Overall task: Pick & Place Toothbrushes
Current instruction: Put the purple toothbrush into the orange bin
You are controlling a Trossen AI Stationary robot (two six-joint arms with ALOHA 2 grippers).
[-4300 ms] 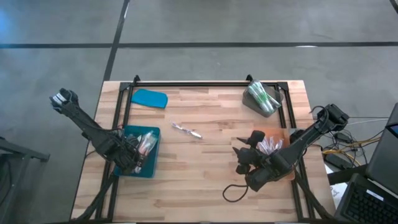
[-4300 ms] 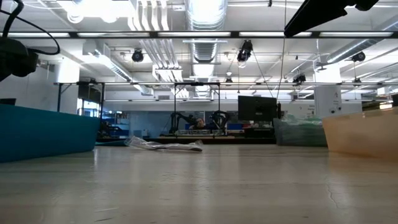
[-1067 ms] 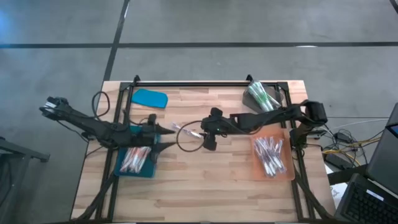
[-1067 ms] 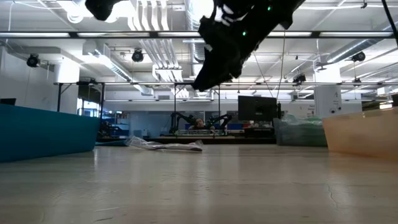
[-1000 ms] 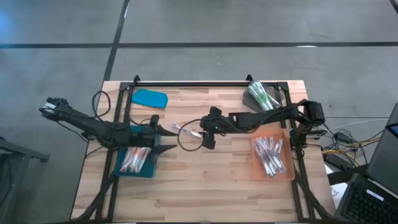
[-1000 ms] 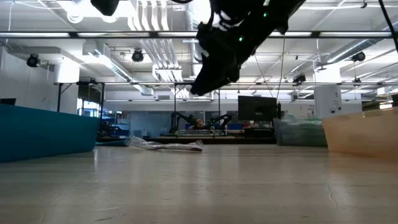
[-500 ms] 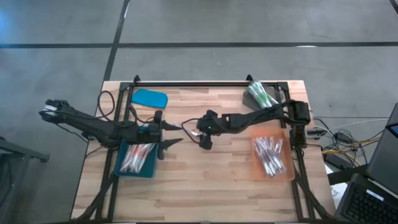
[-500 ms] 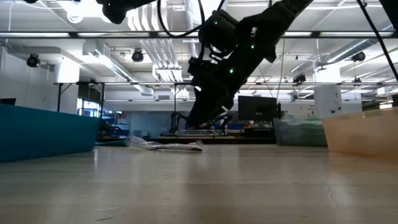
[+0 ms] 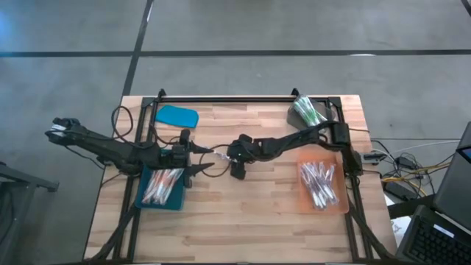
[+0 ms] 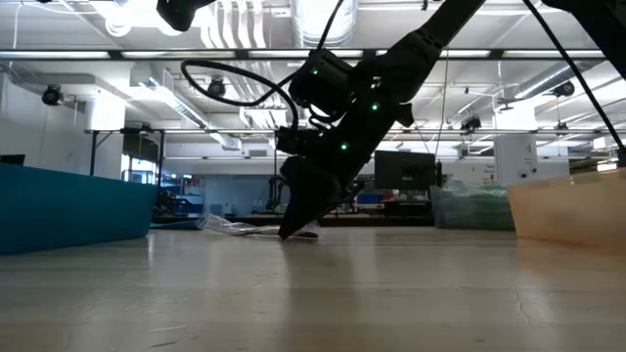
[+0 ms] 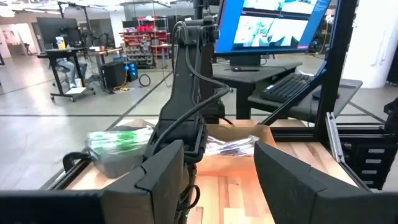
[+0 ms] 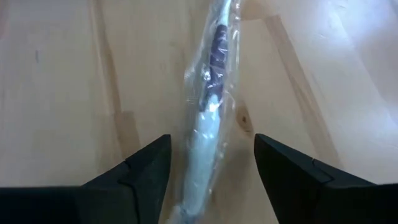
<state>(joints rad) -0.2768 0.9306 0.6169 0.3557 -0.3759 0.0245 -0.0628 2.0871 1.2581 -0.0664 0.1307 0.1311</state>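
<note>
1. High view shows one wooden counter [image 9: 243, 213] carrying three trays: one blue tray [image 9: 163, 188], one orange tray [image 9: 321, 184] and one grey tray [image 9: 310, 115].
2. One loose toothbrush [image 12: 208, 121] in clear wrap lies on the bare counter between the blue tray and the orange tray, apart from both.
3. One right hand [image 9: 230, 159] reaches out over that wrapped toothbrush; in the right wrist view its two fingers [image 12: 146, 171] stand apart on either side of the toothbrush, and I cannot tell whether they touch it.
4. One left hand [image 9: 197, 160] hangs just beside the blue tray, on the side toward the loose toothbrush, its two fingers [image 11: 163, 171] spread with nothing between them.
5. Several toothbrushes lie heaped in each of the three trays; an exact count is not readable.
6. One blue lid [image 9: 176, 116] lies near the blue tray, toward the counter's far edge.
</note>
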